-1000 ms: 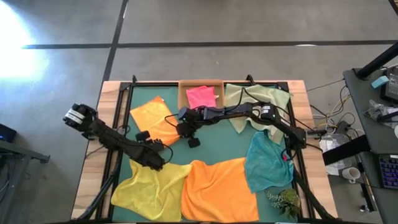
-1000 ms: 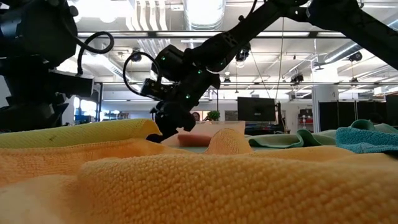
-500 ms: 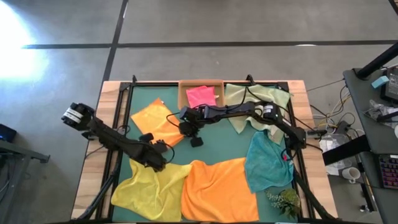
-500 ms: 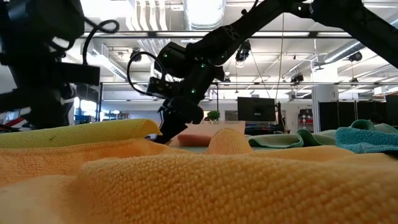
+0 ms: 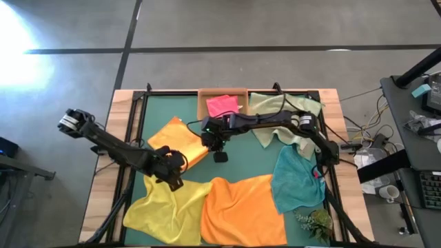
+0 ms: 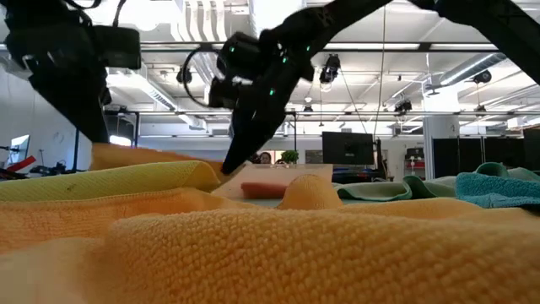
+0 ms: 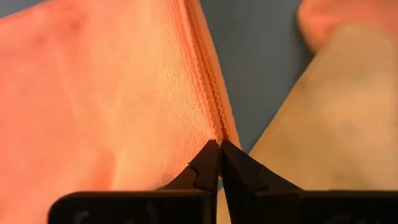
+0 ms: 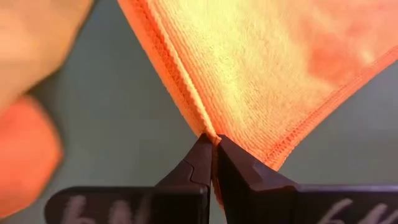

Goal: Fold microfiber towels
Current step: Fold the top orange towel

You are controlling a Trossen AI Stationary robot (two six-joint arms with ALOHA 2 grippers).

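Observation:
A small orange microfiber towel (image 5: 176,140) lies on the dark green mat (image 5: 241,162), with its near right edge raised. My left gripper (image 5: 178,164) is shut on that edge's near corner. My right gripper (image 5: 209,143) is shut on its right corner. In the low view the raised orange edge (image 6: 143,155) shows behind the yellow towel (image 6: 110,179), beside my right gripper (image 6: 233,162). The yellow towel (image 5: 165,207), a larger orange towel (image 5: 241,210) and a teal one (image 5: 296,180) lie along the near edge. My left gripper pinches the small orange towel's hemmed edge (image 7: 213,127) between its two fingertips, coming slantwise from above and from the table's left. The cloth hangs away from the tips, lifted here. Its far part lies on the mat. My right gripper pinches the same towel at a corner, where the hemmed edge (image 8: 202,124) meets the fingertips, slanting down from the table's right side. The corner is raised off the mat (image 8: 93,124), and the cloth spreads away beyond the tips.
A hot pink towel (image 5: 222,105) lies in the small wooden tray (image 5: 202,103) at the far edge, with a pale green towel (image 5: 286,114) to its right. A small green plant (image 5: 313,222) sits at the near right corner. Black rails run along both table sides.
Both grippers have risen, carrying up the small orange towel's near right edge. That edge now stands clear of the mat, while the towel's far part has slid a little toward the near side. My right wrist has also rolled a little.

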